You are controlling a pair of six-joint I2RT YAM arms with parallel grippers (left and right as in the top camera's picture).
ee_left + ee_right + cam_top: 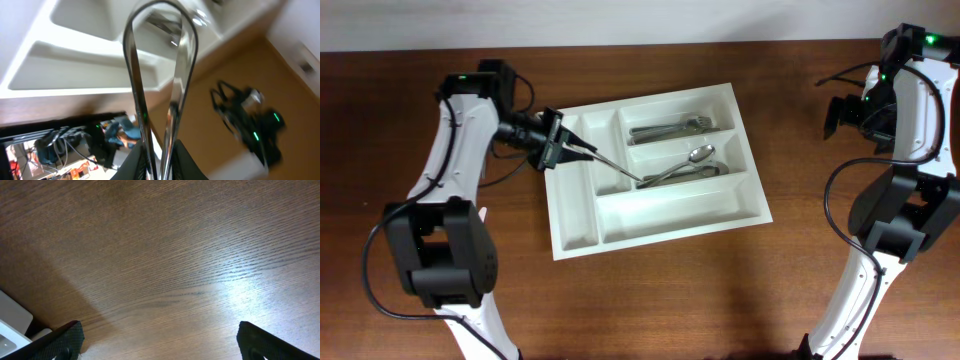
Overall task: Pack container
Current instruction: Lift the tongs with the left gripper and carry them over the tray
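One wooden desk (650, 310) carries one white container (670, 215) at its middle, set askew, with five compartments. Two arms flank it. The left end effector (575, 145) pinches narrow on one metal utensil (620, 170), which slants over the upright compartments. The right end effector (840, 115) gapes wide, well apart. Forks (670, 128) and spoons (685, 168) lie in two long compartments; how many, I cannot tell.

Bright, even light from above, with soft arm shadows on the desk (650, 300). The right wrist view shows a pale glare patch toward the wood's right edge. The left wrist view is blurred, and the close metal utensil (133, 75) is smeared with reflections.
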